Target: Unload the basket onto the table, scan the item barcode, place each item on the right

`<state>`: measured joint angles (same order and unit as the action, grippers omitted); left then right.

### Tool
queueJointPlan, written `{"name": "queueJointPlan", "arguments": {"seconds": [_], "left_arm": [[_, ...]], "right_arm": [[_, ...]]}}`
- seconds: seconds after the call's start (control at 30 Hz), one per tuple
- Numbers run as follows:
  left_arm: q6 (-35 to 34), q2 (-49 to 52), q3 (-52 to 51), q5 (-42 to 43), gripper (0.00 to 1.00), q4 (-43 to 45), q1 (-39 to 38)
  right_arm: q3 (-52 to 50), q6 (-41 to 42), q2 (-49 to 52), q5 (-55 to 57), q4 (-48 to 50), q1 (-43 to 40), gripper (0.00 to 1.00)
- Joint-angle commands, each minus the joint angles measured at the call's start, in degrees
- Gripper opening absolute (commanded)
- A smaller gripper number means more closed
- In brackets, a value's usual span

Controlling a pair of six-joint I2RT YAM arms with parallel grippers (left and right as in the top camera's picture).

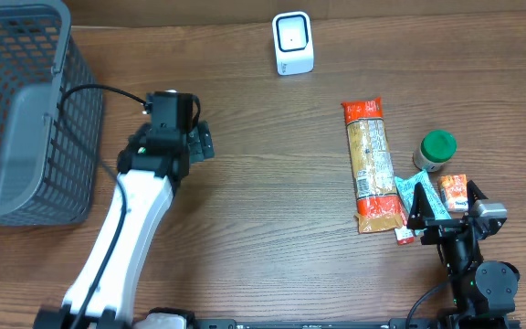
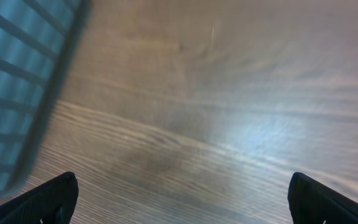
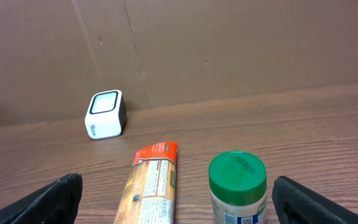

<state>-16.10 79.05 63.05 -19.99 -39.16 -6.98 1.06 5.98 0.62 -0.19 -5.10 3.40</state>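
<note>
The white barcode scanner [image 1: 293, 43] stands at the back of the table, also seen far left in the right wrist view [image 3: 105, 114]. On the right lie a long orange pasta packet [image 1: 373, 164] [image 3: 151, 186], a green-lidded jar [image 1: 436, 151] [image 3: 237, 186], a teal packet [image 1: 418, 190] and a small orange packet [image 1: 454, 190]. My right gripper [image 1: 444, 217] [image 3: 176, 194] is open just in front of these items, holding nothing. My left gripper [image 1: 199, 142] [image 2: 182, 199] is open over bare wood, empty, far from the items.
A grey mesh basket [image 1: 16, 110] fills the left side of the table, and its wall [image 2: 17, 81] shows at the left of the left wrist view. A brown cardboard wall [image 3: 229, 43] stands behind the scanner.
</note>
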Motion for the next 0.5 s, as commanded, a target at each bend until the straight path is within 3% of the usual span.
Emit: {"name": "queueJointPlan", "arguments": {"seconds": [0.0,0.33,0.47], "left_arm": [[0.46,-10.29,0.33,-0.96,1.0,0.2,0.33],[0.5,-39.34,0.33,-1.25,1.0,0.09,0.33],[0.48,-46.42,0.33,-1.2,1.0,-1.31,0.33]], "right_arm": [[-0.61,0.2,-0.46,-0.37,0.28,-0.37,1.0],[-0.61,0.2,-0.46,-0.37,0.31,-0.37,1.0],[-0.61,0.2,-0.46,-0.37,0.31,-0.37,1.0]]}}
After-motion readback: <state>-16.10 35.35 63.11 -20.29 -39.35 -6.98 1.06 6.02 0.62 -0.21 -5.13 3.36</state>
